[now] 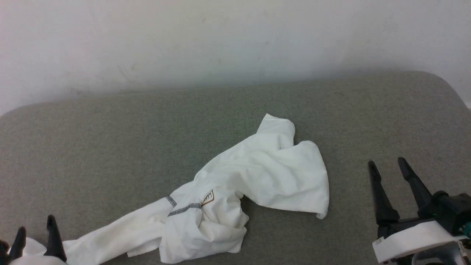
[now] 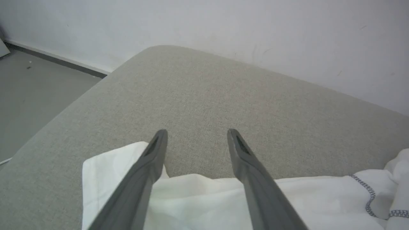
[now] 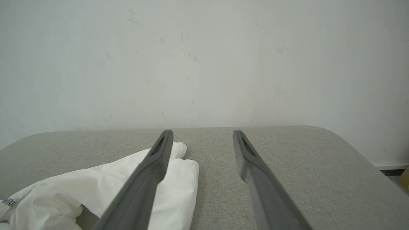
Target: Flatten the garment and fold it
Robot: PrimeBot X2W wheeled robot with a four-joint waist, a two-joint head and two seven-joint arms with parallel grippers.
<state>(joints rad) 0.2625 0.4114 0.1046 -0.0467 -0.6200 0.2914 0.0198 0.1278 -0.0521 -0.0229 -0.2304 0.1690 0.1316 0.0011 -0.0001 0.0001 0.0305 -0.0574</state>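
The garment [image 1: 257,173] is a white shirt lying crumpled on the grey cushion [image 1: 110,140]. One long part of it trails to the lower left, and a brown-outlined neck label [image 1: 208,198] and grey patterned stitching [image 1: 184,209] show near its middle. My left gripper [image 1: 35,225] is at the lower left over that trailing end, open. In the left wrist view the garment [image 2: 198,201] lies beneath the spread fingers of the left gripper [image 2: 196,132], with nothing between them. My right gripper [image 1: 386,162] is open to the right of the garment, apart from it. The right wrist view has the right gripper [image 3: 203,132] with the garment [image 3: 105,182] on its left.
A white wall [image 1: 235,44] rises right behind the cushion. The cushion has rounded corners, and grey floor [image 2: 28,95] lies past its left edge. A bare stretch of cushion [image 1: 368,121] lies to the right of the shirt.
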